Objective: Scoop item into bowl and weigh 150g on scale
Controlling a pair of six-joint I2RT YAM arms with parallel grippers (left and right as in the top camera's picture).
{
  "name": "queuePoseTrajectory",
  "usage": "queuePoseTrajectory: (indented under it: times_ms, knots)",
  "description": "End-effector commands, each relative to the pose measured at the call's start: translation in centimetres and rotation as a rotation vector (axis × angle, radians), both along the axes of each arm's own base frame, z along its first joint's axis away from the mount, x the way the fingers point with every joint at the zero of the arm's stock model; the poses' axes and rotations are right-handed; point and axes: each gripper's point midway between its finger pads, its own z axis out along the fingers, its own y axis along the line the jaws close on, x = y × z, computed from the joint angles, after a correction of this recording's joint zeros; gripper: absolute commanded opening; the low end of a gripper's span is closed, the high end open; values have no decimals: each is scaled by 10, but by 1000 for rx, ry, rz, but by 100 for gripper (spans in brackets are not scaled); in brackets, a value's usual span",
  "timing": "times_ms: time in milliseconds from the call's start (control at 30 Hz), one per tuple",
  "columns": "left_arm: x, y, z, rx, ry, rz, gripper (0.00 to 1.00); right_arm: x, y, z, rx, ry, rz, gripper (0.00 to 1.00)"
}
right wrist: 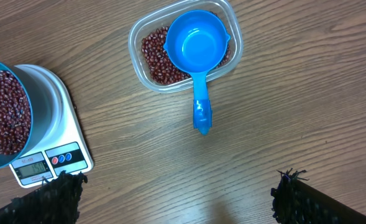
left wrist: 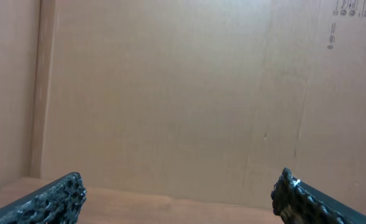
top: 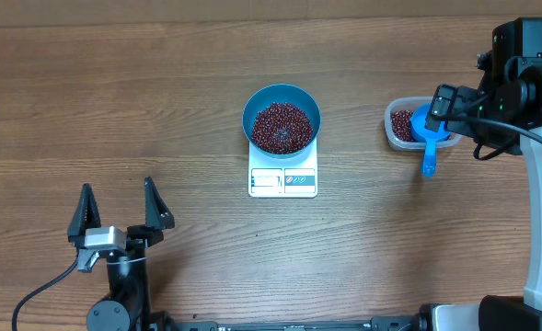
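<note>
The bright blue bowl (top: 282,96) stands on the white scale (top: 282,179) at the table's middle, and dark red-brown beans (top: 282,127) fill much of it. In the right wrist view the bowl (right wrist: 27,81) and scale (right wrist: 61,121) lie at the left edge. My right gripper (right wrist: 179,186) hangs open and empty above bare wood, apart from the tub. My left gripper (top: 119,210) is open and empty near the front left; its wrist view shows its fingertips (left wrist: 71,186) spread wide before a cardboard wall.
A clear plastic tub (top: 391,127) at the right holds more beans (right wrist: 155,59). An empty blue scoop (right wrist: 196,43) rests in it, handle (right wrist: 201,112) sticking out over the rim toward the front. The right arm (top: 528,92) stands beside the tub.
</note>
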Motion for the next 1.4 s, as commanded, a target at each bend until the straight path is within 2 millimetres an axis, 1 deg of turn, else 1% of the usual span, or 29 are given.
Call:
queuePoseTrajectory:
  times_ms: [0, 100, 267, 400, 500, 633, 867, 1367]
  knots:
    - [1, 1, -6, -20, -4, -7, 99, 1, -1, 7, -4, -25, 2, 100]
    - [3, 1, -12, -22, 11, -6, 100, 1, -1, 7, -4, -25, 2, 100]
    - [3, 1, -15, -16, 23, -2, 99, 1, -1, 7, -4, -25, 2, 100]
    - [7, 2, -28, -23, 76, -2, 100, 1, -1, 7, -4, -25, 2, 100]
    - [11, 2, -43, -30, 140, -2, 100, 1, -1, 7, -4, -25, 2, 100]
    - [16, 3, -71, -44, 255, -2, 100, 1, -1, 7, -4, -25, 2, 100]
    - [17, 1, -116, -66, 437, -8, 100, 1, -1, 7, -4, -25, 2, 100]
    - [17, 1, -115, 21, 442, 4, 99, 1, -1, 7, -4, -25, 2, 100]
